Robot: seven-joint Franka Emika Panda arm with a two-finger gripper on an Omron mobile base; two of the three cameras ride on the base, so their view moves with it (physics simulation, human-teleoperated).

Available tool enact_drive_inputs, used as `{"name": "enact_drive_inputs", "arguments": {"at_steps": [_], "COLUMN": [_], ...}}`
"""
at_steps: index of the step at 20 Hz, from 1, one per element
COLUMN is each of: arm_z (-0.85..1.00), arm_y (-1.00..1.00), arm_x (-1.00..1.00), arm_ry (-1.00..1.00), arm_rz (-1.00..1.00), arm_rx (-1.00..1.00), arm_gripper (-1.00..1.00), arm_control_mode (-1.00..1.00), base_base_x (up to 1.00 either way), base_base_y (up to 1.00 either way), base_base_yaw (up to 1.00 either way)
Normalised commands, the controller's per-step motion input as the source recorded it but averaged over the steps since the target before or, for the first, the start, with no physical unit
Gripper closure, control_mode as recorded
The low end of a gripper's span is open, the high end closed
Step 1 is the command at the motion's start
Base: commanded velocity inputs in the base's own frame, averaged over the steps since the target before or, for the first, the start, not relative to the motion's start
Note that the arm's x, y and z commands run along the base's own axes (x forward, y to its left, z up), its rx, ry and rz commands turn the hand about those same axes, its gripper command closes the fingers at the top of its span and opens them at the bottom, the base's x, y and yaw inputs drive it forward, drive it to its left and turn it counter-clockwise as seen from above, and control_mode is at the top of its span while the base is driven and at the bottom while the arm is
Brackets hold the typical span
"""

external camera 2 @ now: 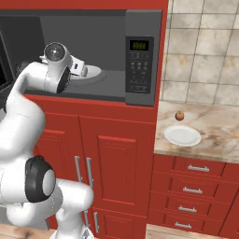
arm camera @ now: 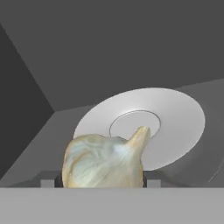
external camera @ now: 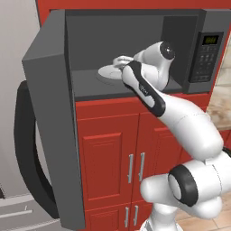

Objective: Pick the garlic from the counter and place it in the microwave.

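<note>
The microwave [external camera: 135, 49] is the landmark here: a big dark grey box set over the red cabinets [external camera 2: 116, 163], with its wide door [external camera: 52, 122] swung fully open to the left side. On its right front there is the black keypad panel [external camera 2: 139, 65] with a small green display. The white arm [external camera: 180, 122] reaches from below into the open cavity of the microwave. To the right of the microwave, lower down, the beige tabletop [external camera 2: 219, 126] carries a round white plate [external camera 2: 182, 136] and, just behind the plate, a small brownish round thing [external camera 2: 179, 115]. On the floor of the microwave lies the pale round turntable [arm camera: 175, 118]. The tool [arm camera: 101, 179] is inside the cavity, above the near edge of the turntable. It is closed on the garlic [arm camera: 103, 162]. The garlic sits between the fingers, its pointed tip toward the turntable centre, so the garlic is already inside the microwave but not set down.
</note>
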Motion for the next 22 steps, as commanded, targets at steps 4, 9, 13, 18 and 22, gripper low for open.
{"name": "enact_drive_inputs", "arguments": {"at_steps": [4,9,13,18,22], "arm_z": [-0.08,-0.20,-0.16,-0.13,0.03], "arm_y": [0.05,0.06,0.05,0.10,0.00], "arm_x": [0.78,0.55,0.31,0.14,0.00], "arm_ry": [-0.02,0.08,0.04,0.01,0.00], "arm_rz": [-0.12,-0.13,-0.09,-0.08,-0.05], "arm_rx": [0.00,-0.01,-0.01,-0.01,0.00], "arm_gripper": [1.00,1.00,1.00,-1.00,-1.00], "arm_control_mode": [-1.00,-1.00,-1.00,-1.00,-1.00], "base_base_x": [0.00,0.00,0.00,0.00,0.00], "base_base_y": [0.00,0.00,0.00,0.00,0.00], "base_base_yaw": [0.00,0.00,0.00,0.00,0.00]}}
